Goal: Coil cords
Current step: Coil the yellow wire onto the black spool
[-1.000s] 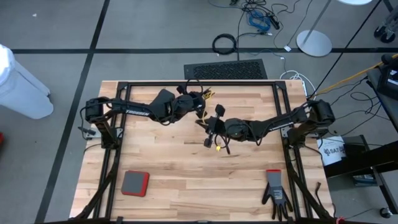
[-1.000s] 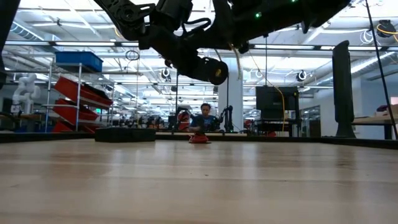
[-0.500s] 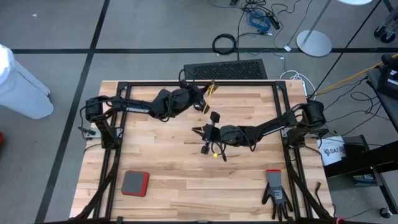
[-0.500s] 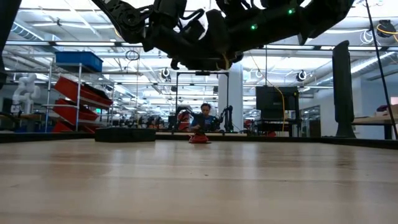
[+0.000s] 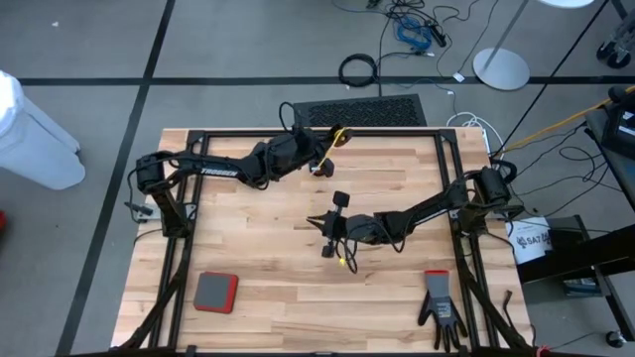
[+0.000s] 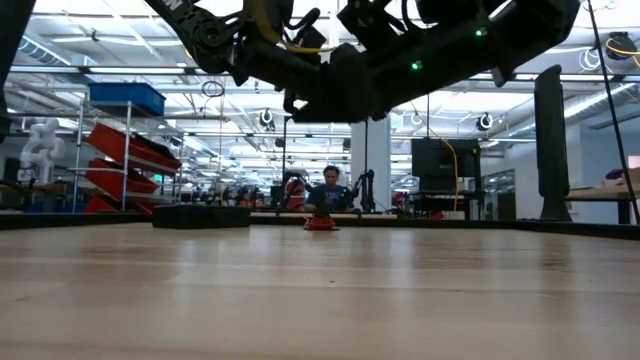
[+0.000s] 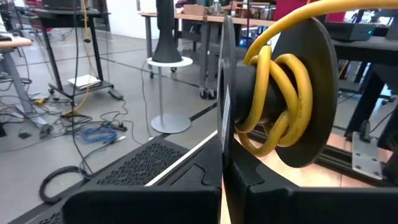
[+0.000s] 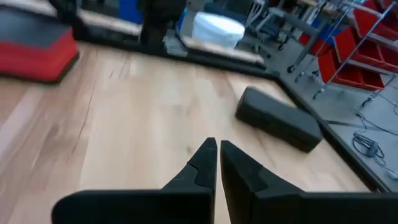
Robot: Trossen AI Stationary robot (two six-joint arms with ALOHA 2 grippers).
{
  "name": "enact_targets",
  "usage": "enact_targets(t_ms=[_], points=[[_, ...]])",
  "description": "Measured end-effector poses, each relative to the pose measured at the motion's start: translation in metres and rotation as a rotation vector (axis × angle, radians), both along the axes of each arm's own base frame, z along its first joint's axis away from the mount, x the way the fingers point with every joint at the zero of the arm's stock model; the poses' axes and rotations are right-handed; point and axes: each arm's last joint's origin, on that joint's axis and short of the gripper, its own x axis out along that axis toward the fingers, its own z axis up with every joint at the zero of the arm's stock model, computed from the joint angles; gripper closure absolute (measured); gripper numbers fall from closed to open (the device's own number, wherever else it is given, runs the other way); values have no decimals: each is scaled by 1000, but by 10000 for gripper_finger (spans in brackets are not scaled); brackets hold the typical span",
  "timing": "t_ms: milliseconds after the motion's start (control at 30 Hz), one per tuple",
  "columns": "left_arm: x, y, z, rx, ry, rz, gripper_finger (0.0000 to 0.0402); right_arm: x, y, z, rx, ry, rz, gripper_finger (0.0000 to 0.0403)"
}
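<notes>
The left gripper point(image 7: 222, 168) is holding the black reel point(image 7: 283, 93) by its thin flange, jaws clamped together on the disc's edge, up in the air near the far edge of the table point(image 5: 258, 268). Loops of yellow cord point(image 7: 273, 81) are sitting around the reel's hub, and one strand is running off past the top of the flange. In the high view the reel point(image 5: 332, 139) is showing as a small yellow-and-black knot at the tip of the left arm.

The right gripper point(image 8: 217, 163) is hanging nearer the table's middle, well apart from the reel and on the near side of it, jaws together. A short bit of yellow point(image 5: 342, 260) is showing back by its wrist from above, which looks like part of the arm's own cable, and the wrist view is not showing anything pinched between the fingertips, so whether any cord is really gripped cannot be told.

Judging from this, the step in hand is winding the cord onto the reel. Doing it well is probably a matter of:

- keeping the left grip steady on the flange so that the reel is not tipping;
- keeping light tension on the free strand, so that turns are laying snug on the hub;
- guiding each turn between the two flanges, not over the rim;
- avoiding a hard pull that could drag loops off.

A dark block point(image 8: 278, 127), a red pad point(image 5: 214, 292) and a glove point(image 5: 440, 307) are lying clear of the work.
</notes>
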Motion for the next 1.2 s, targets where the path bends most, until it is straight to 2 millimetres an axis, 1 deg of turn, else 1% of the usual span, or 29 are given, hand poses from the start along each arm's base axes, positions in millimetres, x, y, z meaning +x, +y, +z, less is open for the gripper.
enact_targets(t_ms=[200,333,467,600,700,800,900,933,1033,1100,1200], points=[[0,0,0,-20,-10,-66,402,-11,21,-13,-60,140,-4,394],[1,-2,0,-46,-22,-134,401,-22,36,-22,-95,207,-41,394],[2,-4,0,-53,-21,-182,402,-39,40,-38,-64,217,-89,394],[3,-7,0,-70,-27,-218,402,-60,39,-56,55,131,-109,394],[4,-8,-1,-71,-26,-233,402,-80,35,-63,155,-24,-99,394],[4,-10,0,-58,-25,-239,401,-103,26,-59,256,-230,-83,394],[6,-15,2,-24,-33,-253,401,-121,14,-47,312,-432,-68,394],[6,-16,3,-13,-37,-256,401,-124,11,-45,311,-442,-57,393],[7,-18,5,3,-55,-261,402,-116,6,-31,316,-495,12,382],[7,-18,6,19,-53,-257,401,-104,6,-21,302,-527,64,370],[7,-19,4,23,-35,-249,401,-88,4,-5,266,-591,82,348]])
